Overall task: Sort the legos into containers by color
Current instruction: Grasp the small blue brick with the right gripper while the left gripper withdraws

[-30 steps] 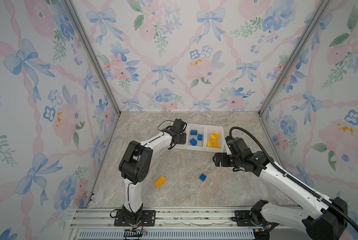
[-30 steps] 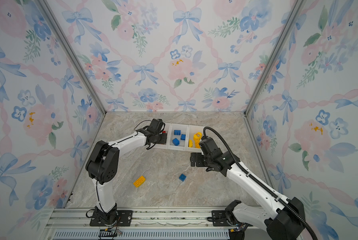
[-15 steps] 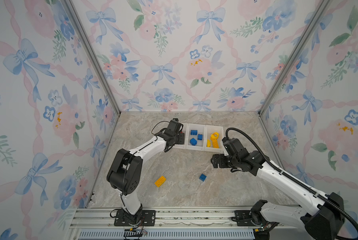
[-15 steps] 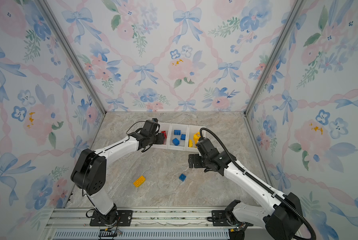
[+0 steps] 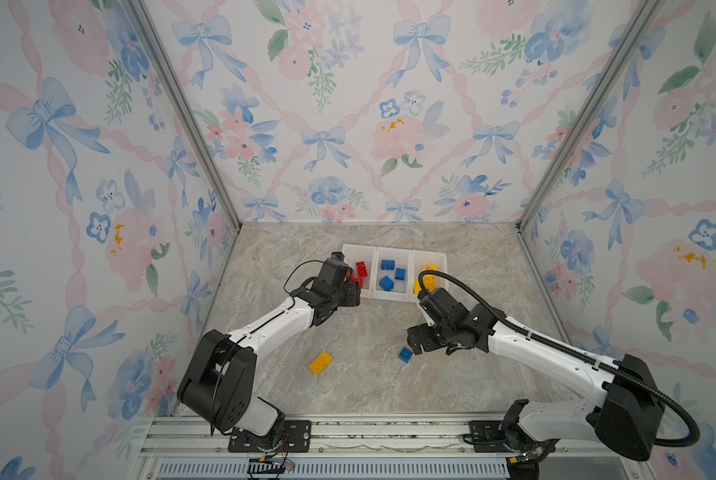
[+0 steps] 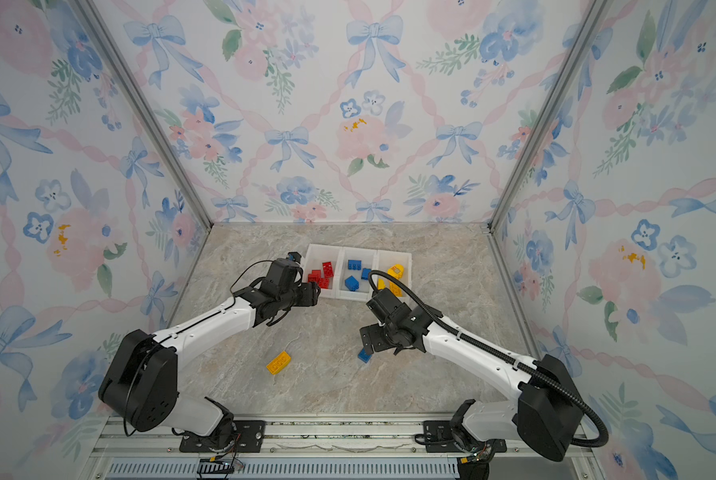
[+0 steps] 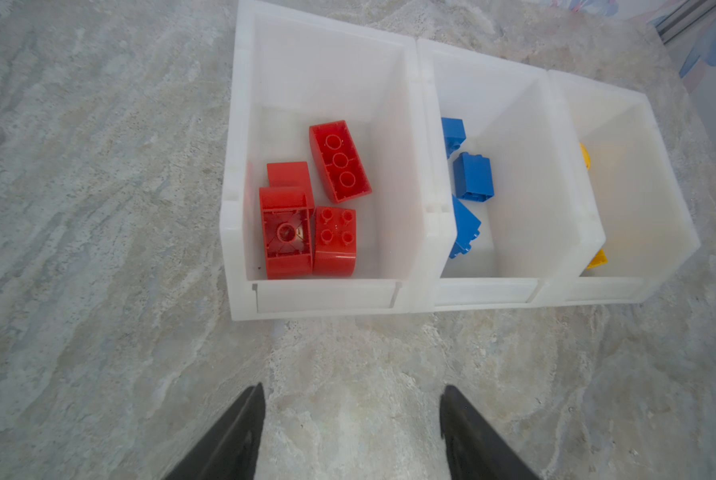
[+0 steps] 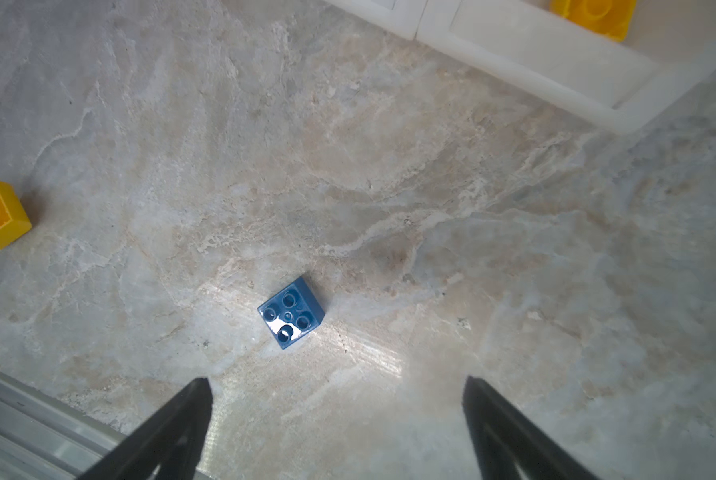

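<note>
Left gripper: we see its fingers parted with nothing between them, over bare worktop just in front of the containers.
Right gripper: we see its fingers spread wide and empty, close by the loose blue lego, which lies studs-up on the worktop.
Containers: we find red legos in the left bin, blue legos in the middle, and yellow legos in the right.
Loose yellow lego: we see it on the worktop, well apart from the bins.
</note>
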